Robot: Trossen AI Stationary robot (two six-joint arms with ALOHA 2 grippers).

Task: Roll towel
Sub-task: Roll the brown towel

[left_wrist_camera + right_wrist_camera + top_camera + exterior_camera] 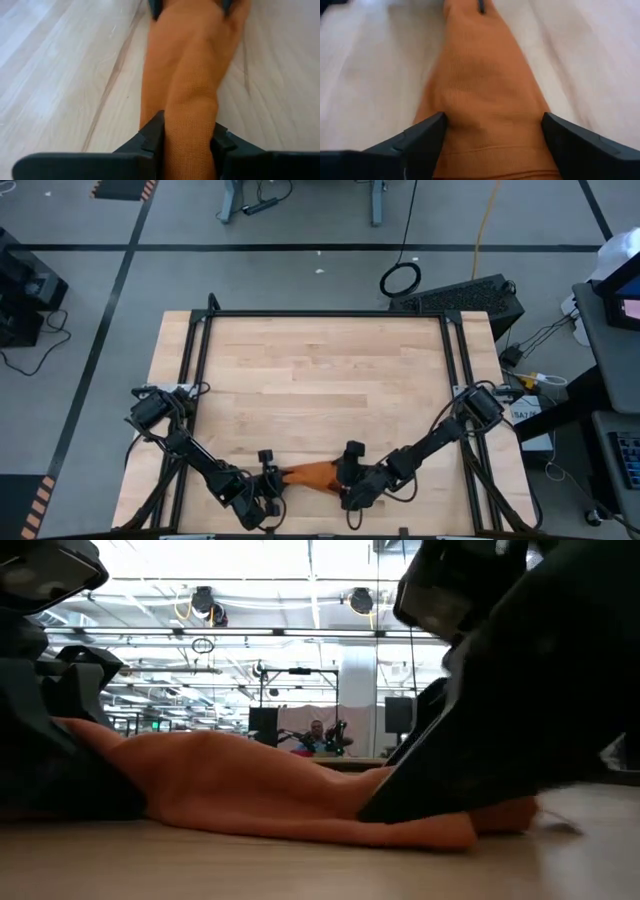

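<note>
The burnt-orange towel [311, 473] lies bunched into a long narrow ridge on the wooden table, close to its near edge. It shows as a low hump in the low view [250, 785]. My left gripper [189, 137] is at the towel's left end and is shut on it. My right gripper [492, 125] is at the towel's right end. Its jaws are wide open and stand on either side of the cloth, which fills the gap between them. In the high view the left gripper [270, 480] and the right gripper [347, 480] face each other along the towel. My left gripper pinches the bunched left end of the towel [190, 117] between its two fingers, several layers thick. The fingers slant down from the table's left and point along the ridge. The towel rests on the table and stretches away toward the other gripper. My right gripper straddles the towel's right end [490, 107]; I cannot tell whether its fingers [427, 132] touch the cloth.
A black frame [325, 314] runs around the bare wooden table top. The table's near edge is just behind both grippers. Beyond the table there are cables and equipment on the floor, and the low view shows a person far back in the room [317, 735].
</note>
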